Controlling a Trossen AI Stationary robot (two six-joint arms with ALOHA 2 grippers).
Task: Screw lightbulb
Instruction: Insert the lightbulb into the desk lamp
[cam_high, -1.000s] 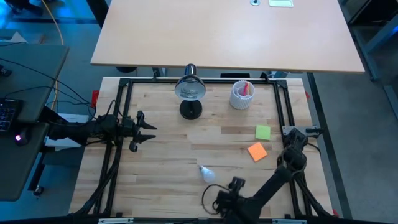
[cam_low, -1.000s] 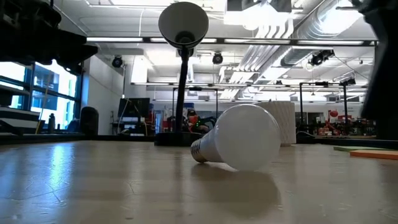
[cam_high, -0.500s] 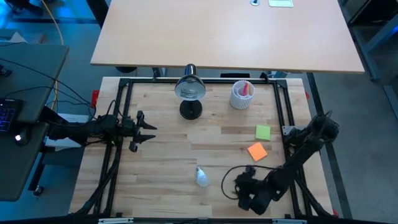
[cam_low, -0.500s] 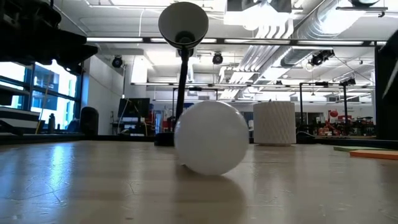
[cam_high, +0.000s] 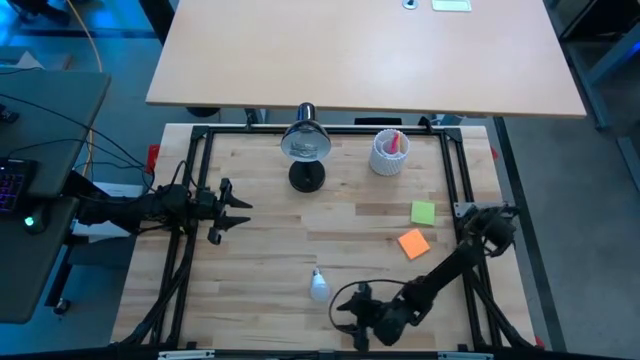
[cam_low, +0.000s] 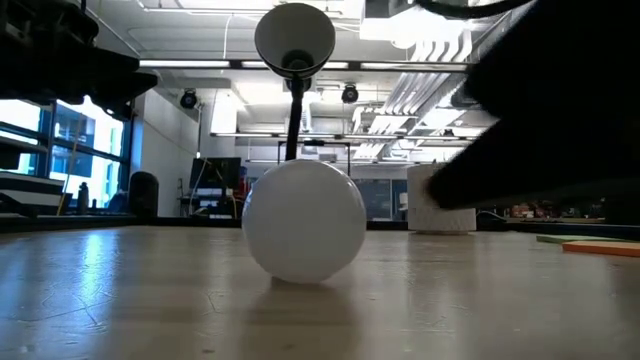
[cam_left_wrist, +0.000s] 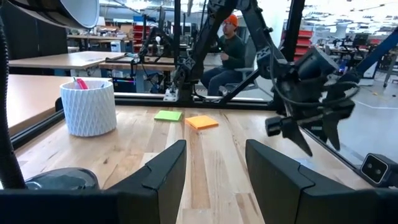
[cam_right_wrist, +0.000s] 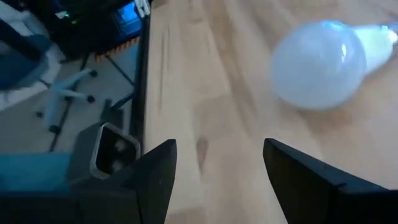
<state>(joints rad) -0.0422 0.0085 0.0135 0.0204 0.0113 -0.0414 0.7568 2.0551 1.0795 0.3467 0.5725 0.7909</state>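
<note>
right tool (cam_high: 350, 308) sits low at the near edge of the surface (cam_high: 260, 240), fingers spread wide with nothing between them. half a second ago it was further right, around the near-right corner; it has since swung left and now sits just beside the lightbulb (cam_high: 318, 285), not touching it. right wrist view shows the two dark fingers (cam_right_wrist: 155, 174) apart over bare wood, with the lightbulb (cam_right_wrist: 323, 62) ahead of them and off to one side, outside the gap.

lightbulb lies on its side on the near-middle of the surface, screw base pointing toward the lamp, round end toward the near edge. compared with a second ago it has turned: then it lay diagonally with the base to the upper left, now it is nearly in line with the lamp and a little further left. low view agrees: the lightbulb (cam_low: 303, 220) now shows only its round end and has drifted left across the frame, and the right arm now fills the upper right as a dark mass.

left tool (cam_high: 235, 210) hovers at the left side of the surface, fingers open and holding nothing, same pose as in both earlier frames. its wrist view shows the right tool (cam_left_wrist: 311, 127) across the surface.

black desk lamp (cam_high: 306, 150), white ribbed cup (cam_high: 390, 152), green note (cam_high: 423, 212) and orange note (cam_high: 413, 243) have not moved.
</note>
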